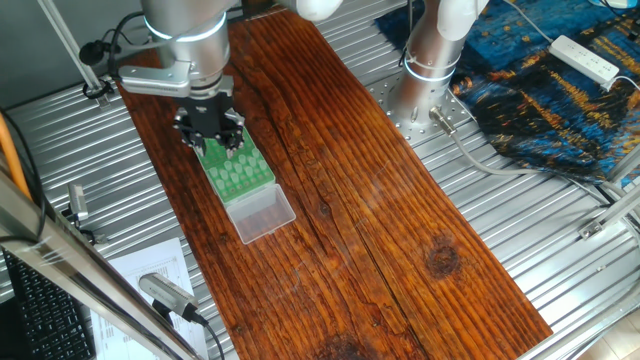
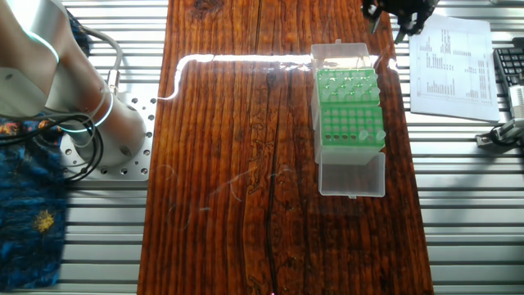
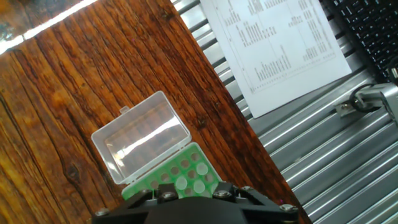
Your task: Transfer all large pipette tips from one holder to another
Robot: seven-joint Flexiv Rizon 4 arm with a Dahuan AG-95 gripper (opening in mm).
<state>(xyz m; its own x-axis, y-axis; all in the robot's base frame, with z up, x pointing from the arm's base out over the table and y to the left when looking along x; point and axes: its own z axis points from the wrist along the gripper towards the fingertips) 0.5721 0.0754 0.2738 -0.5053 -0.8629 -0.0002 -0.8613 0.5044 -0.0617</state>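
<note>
The gripper (image 1: 208, 128) hangs over the upper-left end of the green tip rack (image 1: 238, 172) in one fixed view. In the other fixed view only the hand's dark lower part shows, at the top edge, right of centre, above and slightly right of the rack (image 2: 350, 108). The jaws are partly open: the fingertips show below the hand's body in both fixed views but lie outside the hand view, where only the dark housing fills the bottom edge.

The large pipette tips (image 2: 367, 133) stand upright in the rack's holes, long axes vertical. The clearest ones sit at the rack's lower-right corner in the other fixed view, next to the clear hinged lid (image 2: 352, 174) lying open on the wooden board (image 2: 237, 164). In the hand view their round whitish tops (image 3: 189, 182) show in the green grid just above the housing, the lid (image 3: 142, 142) beyond them towards frame centre.

Judged from these positions, most tips lie at the rack end near the hand. The coming move turns on a straight vertical descent onto one tip. A second holder cannot be clearly identified.

A printed sheet (image 3: 273, 43) lies beside the board.
</note>
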